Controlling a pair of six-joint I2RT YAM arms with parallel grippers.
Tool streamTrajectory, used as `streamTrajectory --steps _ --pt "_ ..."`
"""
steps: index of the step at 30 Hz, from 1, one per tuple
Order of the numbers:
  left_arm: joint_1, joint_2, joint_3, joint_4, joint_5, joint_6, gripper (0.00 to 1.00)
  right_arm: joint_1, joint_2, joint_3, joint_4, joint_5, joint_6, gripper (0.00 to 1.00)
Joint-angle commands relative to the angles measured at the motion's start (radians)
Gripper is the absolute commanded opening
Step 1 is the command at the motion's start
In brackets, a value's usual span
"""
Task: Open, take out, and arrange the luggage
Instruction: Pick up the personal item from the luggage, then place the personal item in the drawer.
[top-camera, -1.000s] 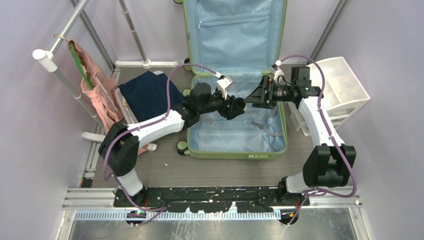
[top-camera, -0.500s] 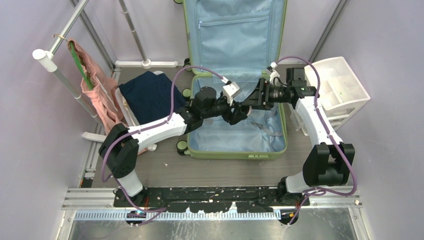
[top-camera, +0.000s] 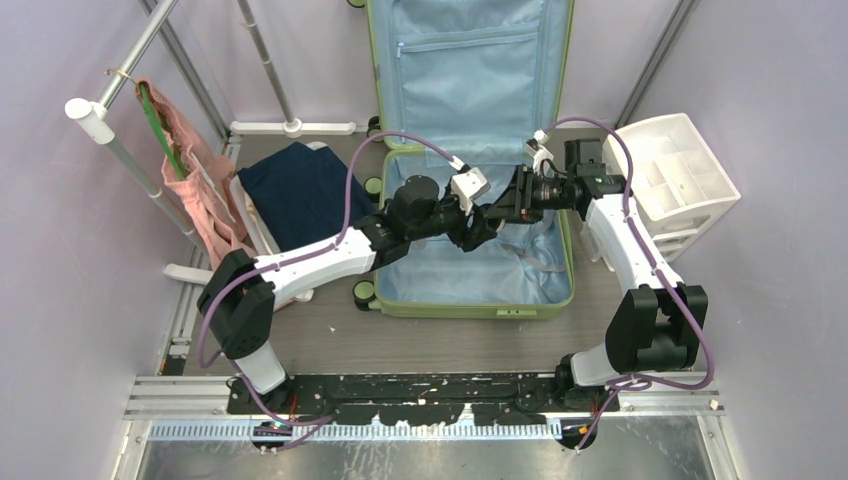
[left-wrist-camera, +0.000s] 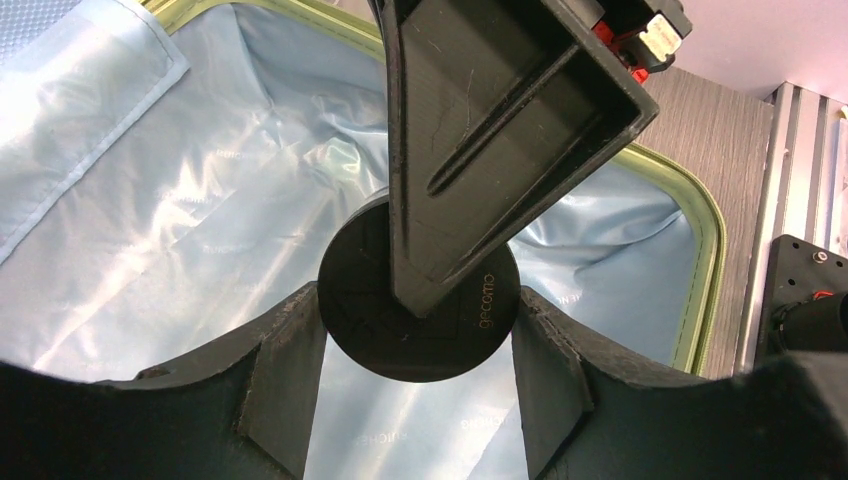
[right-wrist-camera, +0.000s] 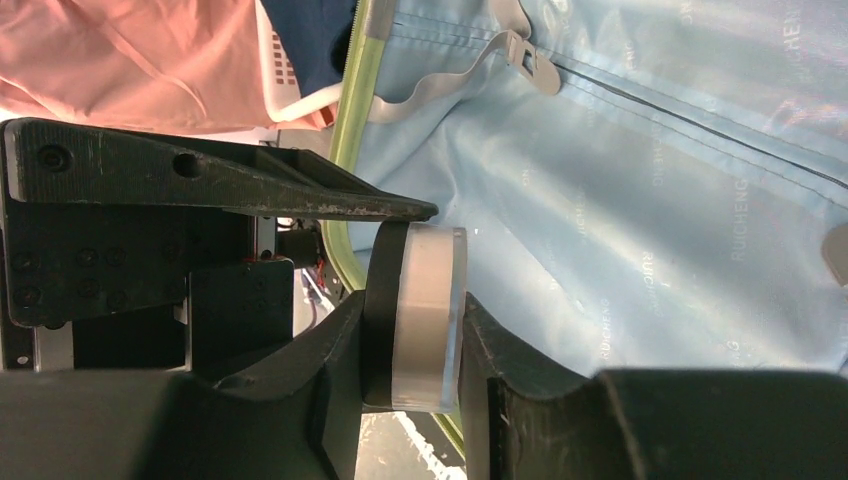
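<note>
Both arms closed in over the last second. Left gripper (top-camera: 480, 224) reached rightward and right gripper (top-camera: 505, 205) slid leftward. They now meet above the lower shell of the luggage (top-camera: 470, 90). Luggage lies open, lid propped up at the far side, blue lining bare apart from loose straps.

- **Left of the luggage:** hanging pink garment (top-camera: 200, 190), then white basket (right-wrist-camera: 285, 72) holding navy cloth (top-camera: 295, 185), just beside the luggage's left edge.
- **Over the luggage's middle:** left gripper's fingers clamp a black-and-clear puck (left-wrist-camera: 400, 345) by its rim. Right gripper's fingers pinch the same puck across its flat faces. Both look closed on it.
- **Right of the luggage:** white drawer unit (top-camera: 680, 185).

Likely step is a mid-air handover of the puck from left gripper to right.
- Release only once the other hold is firm.
- Open the releasing jaws wide.
- Back off straight so the fingers don't drag the puck.
- Stay over the shell so a slip lands on lining.

Hard to read:
- Top view loses the puck between the grippers.
- Arms cover part of the lower shell.
- Lid top is cut off by the frame.
- Drawer contents are too small to tell.
</note>
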Motion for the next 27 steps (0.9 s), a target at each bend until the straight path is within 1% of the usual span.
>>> streamTrajectory --steps 1,3,4,7,8,9,12,15,17,18,20,22,25,27 --pt "-0.003 -0.060 0.053 0.020 -0.016 -0.008 0.22 0.007 -0.029 0.026 0.005 -0.026 -0.035 0.10" --pt "-0.003 -0.074 0.053 0.002 -0.003 -0.041 0.47 0.007 -0.038 0.046 -0.024 -0.027 -0.073 0.05" --pt "-0.003 -0.086 0.044 0.002 0.005 -0.060 0.58 0.007 -0.043 0.057 -0.044 -0.024 -0.102 0.04" --pt "-0.003 -0.135 -0.011 0.008 0.007 -0.111 0.84 0.006 -0.062 0.092 -0.125 0.008 -0.212 0.02" --pt "-0.003 -0.163 -0.034 0.007 0.002 -0.125 0.97 0.001 -0.067 0.108 -0.155 0.020 -0.251 0.02" --pt "-0.003 -0.181 -0.053 0.002 -0.002 -0.134 0.99 -0.004 -0.069 0.121 -0.182 0.029 -0.296 0.02" --pt "-0.003 -0.230 -0.094 -0.045 -0.013 -0.148 1.00 -0.038 -0.069 0.171 -0.265 0.051 -0.399 0.02" --pt "-0.003 -0.278 -0.131 -0.090 -0.031 -0.145 1.00 -0.104 -0.050 0.258 -0.372 0.117 -0.517 0.01" --pt "-0.003 -0.307 -0.160 -0.111 -0.058 -0.136 1.00 -0.145 -0.033 0.320 -0.432 0.227 -0.626 0.02" --pt "-0.003 -0.320 -0.182 -0.117 -0.072 -0.134 1.00 -0.156 -0.030 0.345 -0.450 0.311 -0.677 0.02" --pt "-0.003 -0.342 -0.213 -0.123 -0.104 -0.132 1.00 -0.159 -0.031 0.363 -0.441 0.494 -0.766 0.02" --pt "-0.003 -0.356 -0.238 -0.125 -0.129 -0.127 1.00 -0.159 -0.028 0.369 -0.418 0.625 -0.840 0.03" --pt "-0.001 -0.368 -0.262 -0.123 -0.157 -0.108 1.00 -0.159 -0.007 0.378 -0.380 0.766 -0.883 0.03" --pt "0.002 -0.370 -0.271 -0.123 -0.170 -0.097 1.00 -0.159 0.014 0.378 -0.353 0.833 -0.889 0.03"
